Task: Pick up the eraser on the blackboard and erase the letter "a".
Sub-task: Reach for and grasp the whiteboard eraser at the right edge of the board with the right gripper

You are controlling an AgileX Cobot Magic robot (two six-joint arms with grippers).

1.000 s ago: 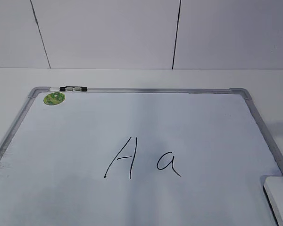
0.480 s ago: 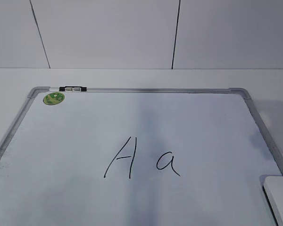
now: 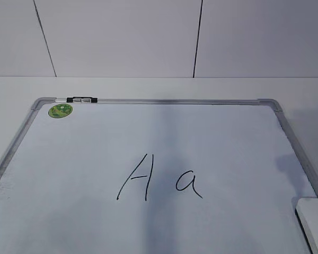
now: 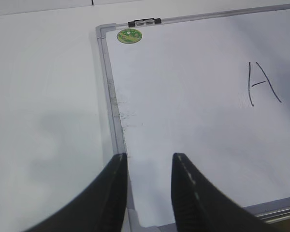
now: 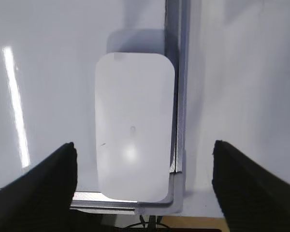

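Our right gripper (image 5: 144, 159) hangs with its jaws spread wide, and the eraser (image 5: 134, 128) lies flat between and beyond them, untouched by either finger. It sits in the near right corner of the blackboard (image 5: 48, 96), its long right edge just beside the grey frame. We see a faint mark on its white top but cannot read it.

Our left gripper (image 4: 149, 181) holds its jaws only narrowly parted and empty, above the blackboard's near left corner; the left finger (image 4: 113, 193) lines up over the frame rail and the right one over the white surface.

Out from those jaws, toward the far right, stands a capital "A" (image 4: 263, 83). In the exterior view the letter "a" (image 3: 188, 183) is written just right of it. At the far left corner sit a round green sticker (image 4: 129, 35), its print too small to read, and a black-and-clear clip (image 4: 144, 21) on the frame.
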